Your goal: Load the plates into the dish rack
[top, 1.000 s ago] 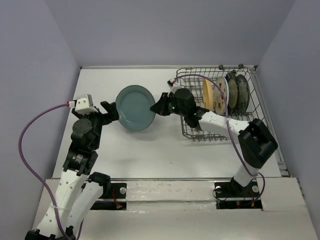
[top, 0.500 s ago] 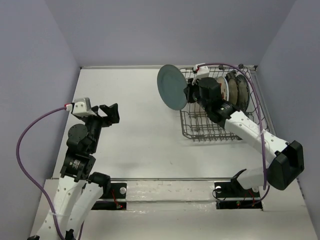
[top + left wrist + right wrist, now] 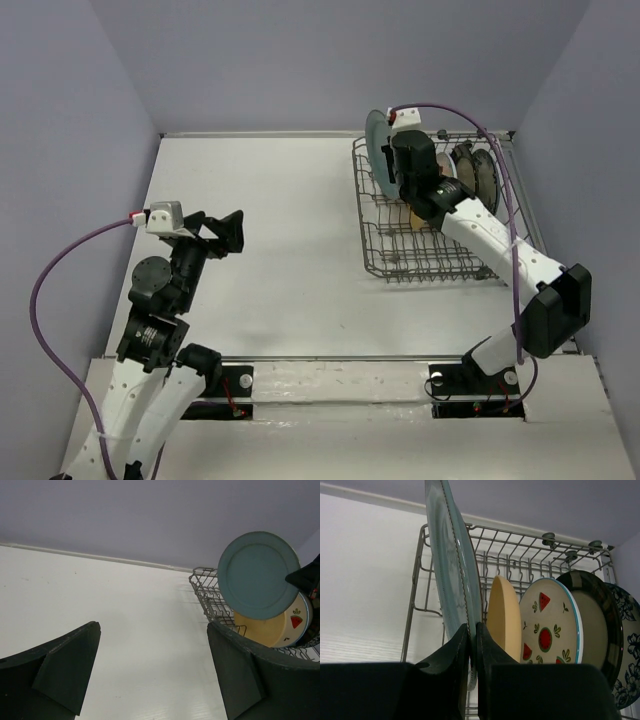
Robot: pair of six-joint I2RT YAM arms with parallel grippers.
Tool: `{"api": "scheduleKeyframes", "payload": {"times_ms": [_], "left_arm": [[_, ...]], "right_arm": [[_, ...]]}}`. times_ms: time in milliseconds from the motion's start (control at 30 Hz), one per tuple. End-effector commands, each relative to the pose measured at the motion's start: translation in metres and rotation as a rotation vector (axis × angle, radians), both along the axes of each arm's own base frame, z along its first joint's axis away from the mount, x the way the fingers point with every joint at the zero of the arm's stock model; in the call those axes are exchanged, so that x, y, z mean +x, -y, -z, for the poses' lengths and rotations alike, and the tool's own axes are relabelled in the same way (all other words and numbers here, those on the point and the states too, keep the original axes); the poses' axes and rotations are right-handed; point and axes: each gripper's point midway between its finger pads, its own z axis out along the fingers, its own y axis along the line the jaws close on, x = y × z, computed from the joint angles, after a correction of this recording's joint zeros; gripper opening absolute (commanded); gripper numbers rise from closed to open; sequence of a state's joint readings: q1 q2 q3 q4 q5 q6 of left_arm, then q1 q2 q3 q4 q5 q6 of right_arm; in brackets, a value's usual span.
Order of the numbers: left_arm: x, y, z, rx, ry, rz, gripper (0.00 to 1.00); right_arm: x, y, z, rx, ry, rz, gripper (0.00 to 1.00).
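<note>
- Right wrist view: my right fingers (image 3: 452, 652) are clamped on the lower rim of the teal plate (image 3: 452, 555), which stands upright on edge.
- It's at the left end of the dish rack (image 3: 420, 580), just left of the yellow plate (image 3: 502, 615). My fingers hide its bottom edge.
- Rightward stand the fruit-marked plate (image 3: 550, 625), dark-rimmed plate (image 3: 600, 615) and blue floral plate (image 3: 627, 650).
- My left fingers (image 3: 65, 665) are apart, holding nothing, over the bench (image 3: 280, 200), well left of the rack.
</note>
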State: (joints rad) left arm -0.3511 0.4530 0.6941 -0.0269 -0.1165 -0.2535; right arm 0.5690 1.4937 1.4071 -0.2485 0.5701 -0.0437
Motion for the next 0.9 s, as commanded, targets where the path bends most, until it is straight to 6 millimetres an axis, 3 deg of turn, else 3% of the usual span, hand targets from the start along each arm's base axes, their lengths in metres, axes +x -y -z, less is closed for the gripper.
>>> {"api": "scheduleKeyframes", "payload": {"times_ms": [0,433,867], "left_arm": [[-0.003,0.004,-0.014,-0.018,0.057,0.023,0.99],[-0.003,0.01,-0.012,-0.016,0.049,0.043,0.99],[-0.003,0.014,-0.01,-0.012,0.041,0.055,0.99]], "right_arm": [[0.011,0.011,-0.06,0.045,0.147,0.101,0.07],[0.014,0.007,-0.009,0.092,0.017,0.164,0.07],[0.012,0.007,0.03,0.101,-0.043,0.192,0.07]]}}
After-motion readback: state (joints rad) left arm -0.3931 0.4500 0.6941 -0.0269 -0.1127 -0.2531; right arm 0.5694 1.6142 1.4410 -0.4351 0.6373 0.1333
